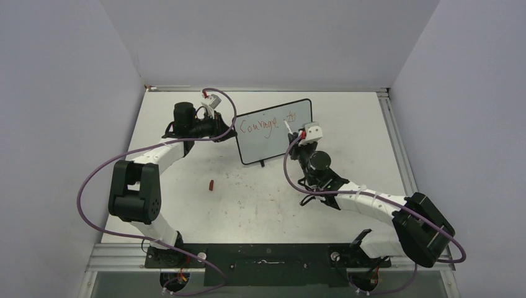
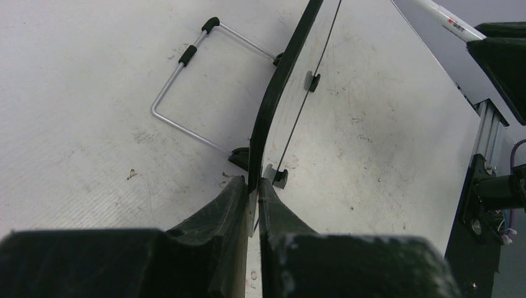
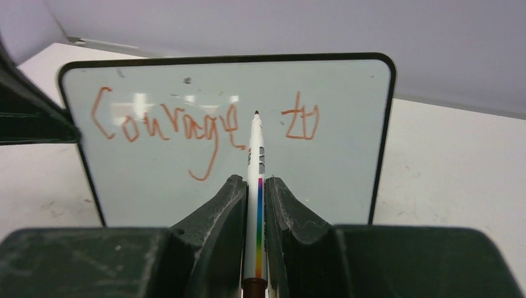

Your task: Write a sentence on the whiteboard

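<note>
**A:** What was the room like?

**B:** Plain pale grey walls [image 1: 62,93] boxed in a matt white desk [image 1: 186,205], which was scuffed and flecked with red. It looked rough enough to give small feet some hold.

**A:** And the board?

**B:** The small glossy white whiteboard with a thin black frame [image 1: 268,148] stood propped near the desk's middle, leaning back a little on a bent silver wire stand [image 2: 186,93] at its rear. I judged it light and stiff, with a slick face, and easy to tip or skid under a pen's push. The frame edge seemed the best place to hold it. The left fingers [image 2: 229,205] were clamped on exactly that, at the board's left edge.

**A:** The pen?

**B:** A slim white marker with a rainbow stripe [image 3: 255,167], rigid and light, was pinched by its barrel between the right fingers [image 3: 226,205] in front of the board. Its tip sat between the two words. I could not tell whether it touched the board.

**A:** How far along was the writing?

**B:** The thin red handwritten sentence [image 3: 186,124] read "Courage to" across the board's upper half, and it seemed unfinished. A small red cap-like piece [image 1: 211,185] lay in front of the board, towards its left.
</note>
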